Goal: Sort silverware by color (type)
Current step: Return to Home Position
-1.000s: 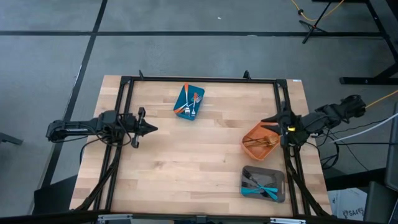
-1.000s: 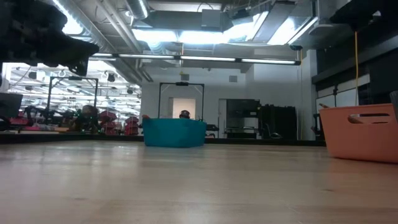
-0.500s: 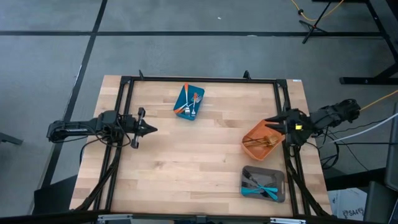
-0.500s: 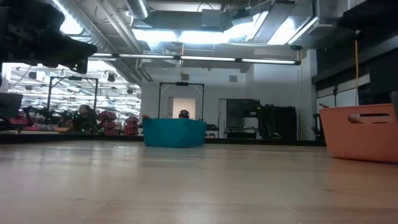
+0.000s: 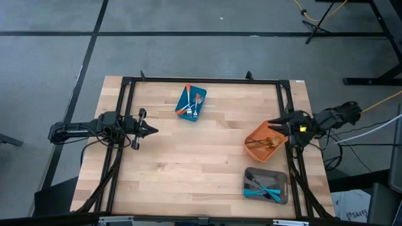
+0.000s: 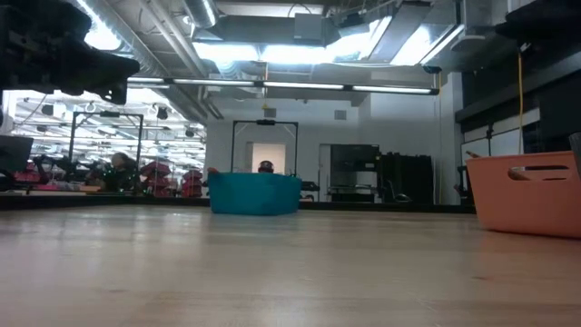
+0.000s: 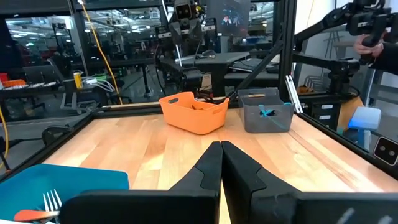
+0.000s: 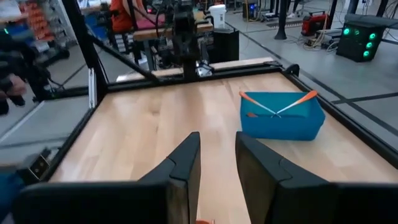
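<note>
Every fork is lying in a bin on the pale wooden table (image 5: 188, 163). The orange-handled forks (image 5: 197, 98) are resting crossed in the blue bin (image 5: 182, 95) near the far edge, with their long axes running roughly along the bin's length. In the right wrist view, two of their handles are leaning up over the rim in a V. The gold forks (image 5: 269, 143) are lying in the orange bin (image 5: 256, 133) at the right side, with their long axes running roughly across the table's width. The blue-handled forks (image 5: 264, 193) are lying crossed in the grey bin (image 5: 282, 176) just in front of it, stretched along that bin's length. Which way their tines are pointing cannot be made out.

The left gripper (image 5: 156, 130) is hanging over the table's left side, well apart from all three bins, its fingers pressed together on nothing. The right gripper (image 5: 270, 122) is hovering at the right edge just beside the orange bin, its fingers standing a narrow gap apart and empty.

A black frame (image 5: 201, 80) is bordering the tabletop. A grey floor (image 5: 188, 37) crossed by dark lines is spreading around the table. In the low view, ceiling lights (image 6: 300, 45) are glowing over a large workshop room.
</note>
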